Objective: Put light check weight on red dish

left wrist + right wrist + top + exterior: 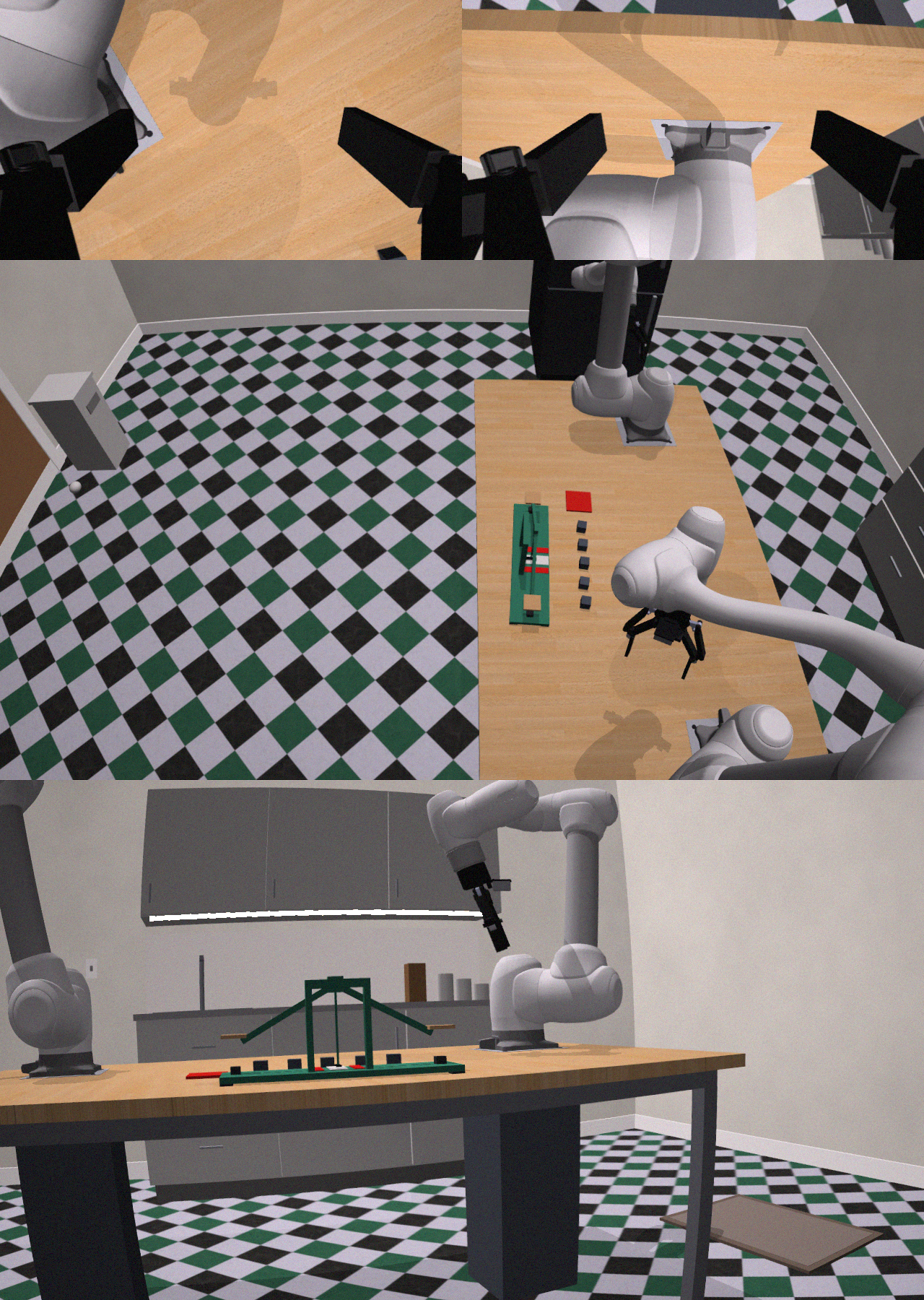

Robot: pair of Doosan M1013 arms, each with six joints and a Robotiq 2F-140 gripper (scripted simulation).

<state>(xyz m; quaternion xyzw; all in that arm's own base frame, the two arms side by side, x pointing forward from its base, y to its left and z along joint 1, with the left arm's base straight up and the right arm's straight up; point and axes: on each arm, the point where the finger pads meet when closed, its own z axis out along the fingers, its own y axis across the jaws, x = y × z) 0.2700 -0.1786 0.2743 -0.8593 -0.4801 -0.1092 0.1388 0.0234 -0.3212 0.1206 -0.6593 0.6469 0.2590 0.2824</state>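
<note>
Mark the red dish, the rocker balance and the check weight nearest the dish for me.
Red dish [578, 501] [203, 1075]: top and exterior views, on its flat body.
Rocker balance [517, 570] [336, 1074]: top and exterior views, on its green base.
Nearest check weight [581, 526] [260, 1064]: top and exterior views, on its dark body.
</note>
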